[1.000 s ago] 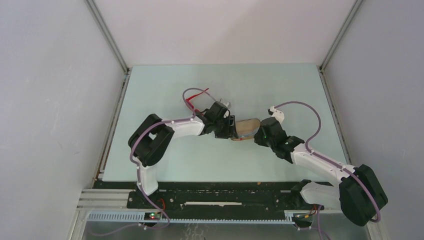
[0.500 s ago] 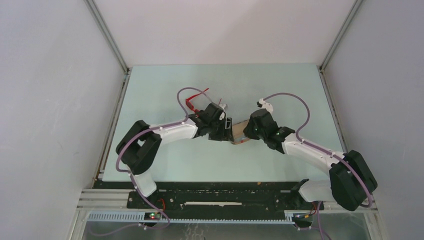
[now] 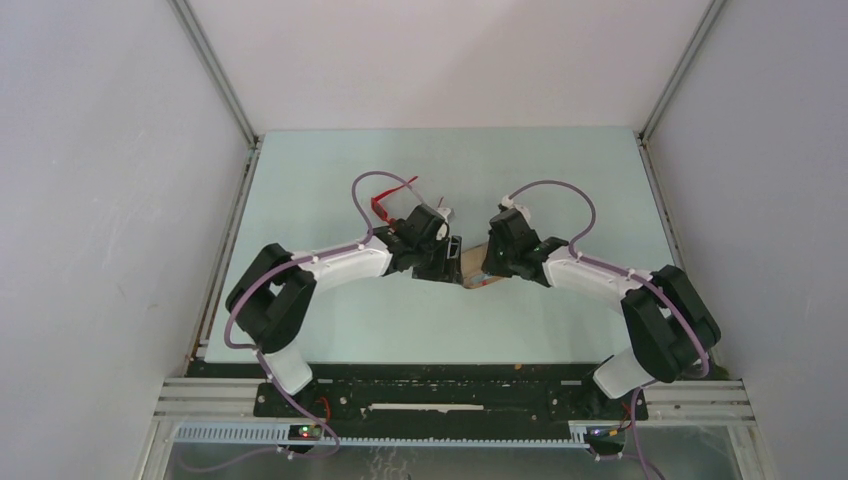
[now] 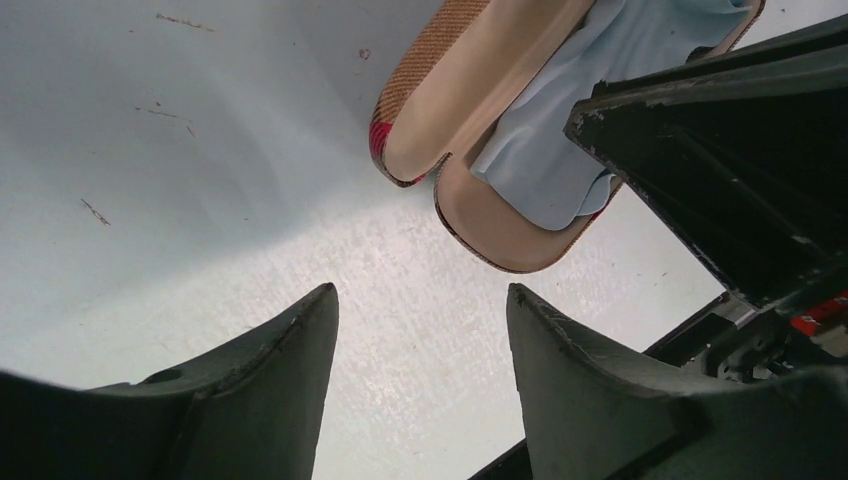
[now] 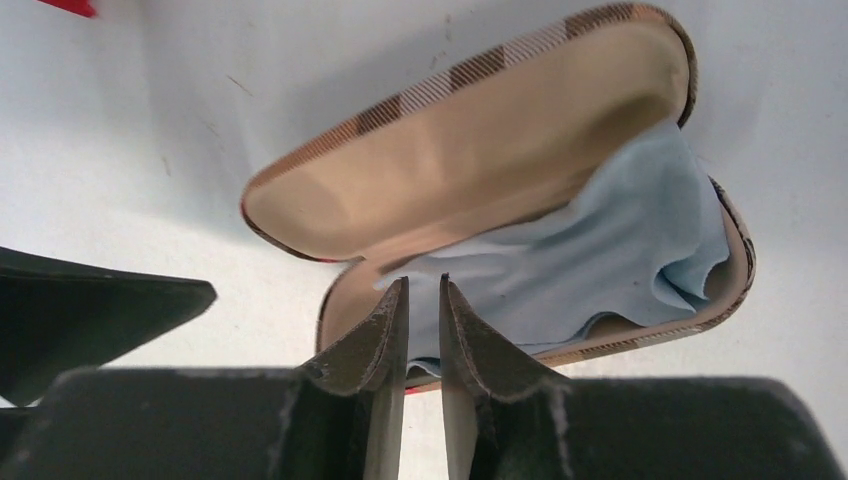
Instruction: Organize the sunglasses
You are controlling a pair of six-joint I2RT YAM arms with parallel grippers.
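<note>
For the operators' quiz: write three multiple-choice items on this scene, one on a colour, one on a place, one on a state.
1. What colour is the frame of the sunglasses?
A) red B) black C) green
2. Where does the cloth lie?
A) on bare table B) in the open case C) over the sunglasses
3. How is the left gripper?
A) shut on the case B) open, empty C) shut on the cloth

Key: 1 A, red shows in the top view; 2 B, the cloth lies in the case's lower half; 3 B, only the table shows between its fingers.
</note>
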